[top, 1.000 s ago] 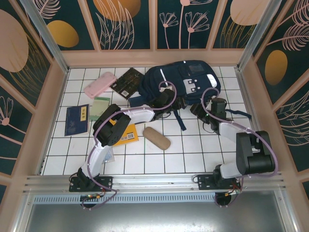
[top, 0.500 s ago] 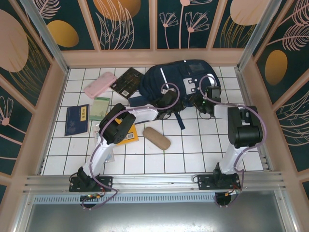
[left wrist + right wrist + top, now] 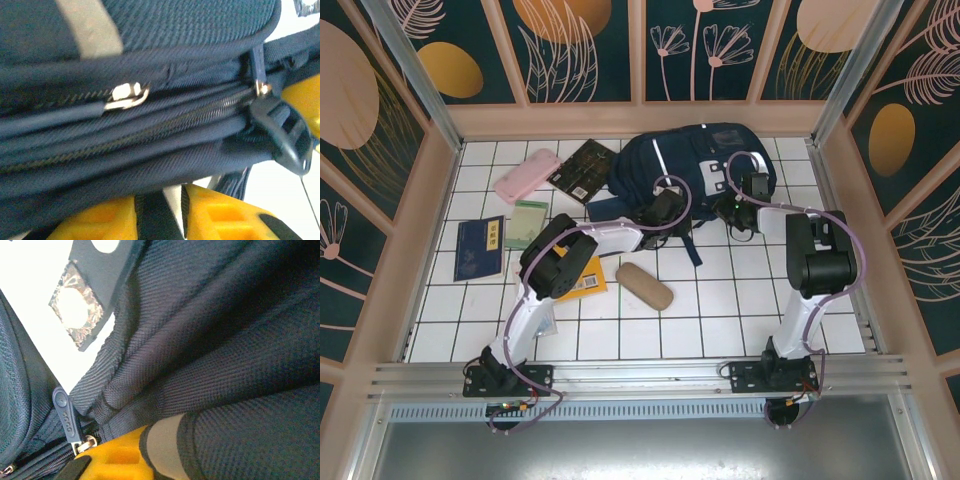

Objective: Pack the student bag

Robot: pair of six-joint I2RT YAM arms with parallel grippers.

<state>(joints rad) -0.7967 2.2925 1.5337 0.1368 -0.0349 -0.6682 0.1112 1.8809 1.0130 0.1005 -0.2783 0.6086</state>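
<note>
**Two hands close in on the zip**

The left hand (image 3: 160, 202) shows two yellow fingers (image 3: 100, 220) a little apart with a dark strap between them. I cannot tell whether they clamp it. Just past them runs a closed zip (image 3: 175, 122) with a metal tab (image 3: 127, 95).

The right hand (image 3: 732, 208) hung over the white worktop (image 3: 720, 310) a second ago, off the bag's near right corner. It has since swung in against the fabric. One yellow finger shows under a fold, so pinching or merely pressing, I cannot tell.

The student bag (image 3: 700, 160) lies at the far middle of the worktop, where it was.

This looks like the opening step, with both hands now placed to work the zip. Packing itself seems not begun: the pink case (image 3: 527, 173), dark book (image 3: 584, 170), green booklet (image 3: 528, 222), blue booklet (image 3: 480, 247) and tan case (image 3: 644, 285) all lie outside.

The blue zip pull (image 3: 65, 415) carries raised letters, too blurred to read. The print on the covers is too small.
</note>
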